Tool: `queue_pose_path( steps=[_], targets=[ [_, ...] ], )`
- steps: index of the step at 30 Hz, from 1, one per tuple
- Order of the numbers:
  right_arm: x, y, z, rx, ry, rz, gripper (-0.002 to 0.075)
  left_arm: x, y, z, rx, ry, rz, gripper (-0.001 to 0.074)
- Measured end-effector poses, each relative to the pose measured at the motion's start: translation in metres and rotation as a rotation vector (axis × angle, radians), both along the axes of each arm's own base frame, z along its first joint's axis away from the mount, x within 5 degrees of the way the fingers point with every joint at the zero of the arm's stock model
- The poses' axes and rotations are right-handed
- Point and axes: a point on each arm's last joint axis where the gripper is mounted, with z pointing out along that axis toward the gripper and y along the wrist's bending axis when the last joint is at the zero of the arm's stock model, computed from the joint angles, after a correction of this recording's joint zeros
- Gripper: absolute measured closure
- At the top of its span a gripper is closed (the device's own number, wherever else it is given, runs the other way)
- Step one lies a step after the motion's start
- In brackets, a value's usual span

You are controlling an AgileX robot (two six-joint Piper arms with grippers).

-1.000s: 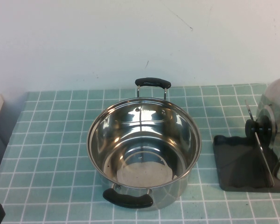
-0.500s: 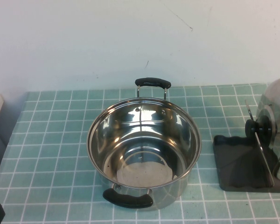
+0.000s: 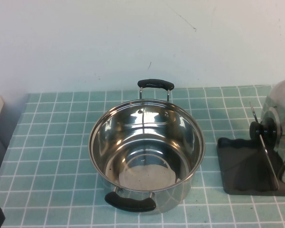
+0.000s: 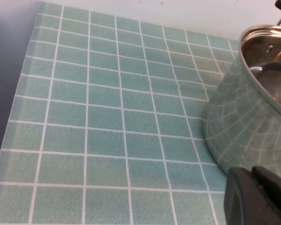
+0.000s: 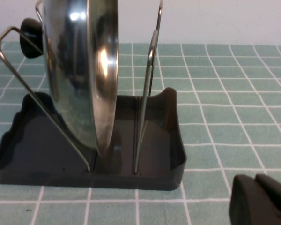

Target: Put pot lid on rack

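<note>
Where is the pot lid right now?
The pot lid stands on edge in the rack at the table's right side, right of the open pot; no gripper touches it.

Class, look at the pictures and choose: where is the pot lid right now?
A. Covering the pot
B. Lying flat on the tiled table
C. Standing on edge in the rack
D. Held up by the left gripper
C. The pot lid stands on edge between the wire dividers of the rack, and the pot is open.

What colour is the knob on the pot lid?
Black, on the shiny steel pot lid standing in the rack; clearest in the high view.
</note>
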Motion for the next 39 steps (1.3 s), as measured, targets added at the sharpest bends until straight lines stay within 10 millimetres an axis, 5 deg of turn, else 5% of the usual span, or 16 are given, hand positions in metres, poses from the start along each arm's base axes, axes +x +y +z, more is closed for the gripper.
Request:
queue_pose_path(
  steps=[24, 32, 39],
  targets=[
    [0.000, 0.000, 0.000, -0.006, 0.001, 0.000, 0.0728, -0.004, -0.003, -0.002, -0.088, 0.008, -0.018, 0.0737],
    [0.000, 0.000, 0.000, -0.006, 0.004, -0.001, 0.0728, -0.016, 0.006, -0.012, 0.161, -0.346, 0.026, 0.0737],
    [0.000, 0.000, 0.000, -0.006, 0.004, -0.001, 0.0728, -0.012, 0.014, -0.045, 0.451, -0.314, 0.111, 0.0737]
  ],
)
